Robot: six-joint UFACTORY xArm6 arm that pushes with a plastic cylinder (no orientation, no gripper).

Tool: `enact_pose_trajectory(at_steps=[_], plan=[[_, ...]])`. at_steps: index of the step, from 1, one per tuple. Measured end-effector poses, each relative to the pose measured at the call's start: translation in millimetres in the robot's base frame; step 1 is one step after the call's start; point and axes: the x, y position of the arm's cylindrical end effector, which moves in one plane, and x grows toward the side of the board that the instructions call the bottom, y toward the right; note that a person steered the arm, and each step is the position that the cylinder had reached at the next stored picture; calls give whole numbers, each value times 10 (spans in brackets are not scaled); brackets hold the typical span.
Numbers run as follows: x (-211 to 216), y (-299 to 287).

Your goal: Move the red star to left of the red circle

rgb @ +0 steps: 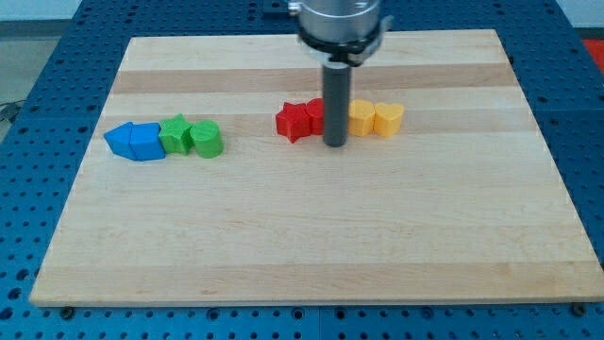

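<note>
The red star (293,122) lies near the board's middle, toward the view's top. The red circle (316,114) touches it on its right and is partly hidden behind my rod. My tip (335,144) rests on the board just below and right of the red circle, between it and the yellow blocks. The red star is to the left of the red circle.
A yellow block (361,118) and a yellow heart (388,119) sit right of the rod. At the view's left lie two blue blocks (133,141), a green star (176,134) and a green cylinder (206,139). The wooden board (311,236) has blue table around it.
</note>
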Motion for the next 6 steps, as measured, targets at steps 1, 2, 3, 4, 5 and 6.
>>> enact_pose_trajectory(at_steps=[1,2,3,4,5,6], plan=[[63,183],[-88,329],[-305,312],[-300,147],[-278,-117],[-251,-362]])
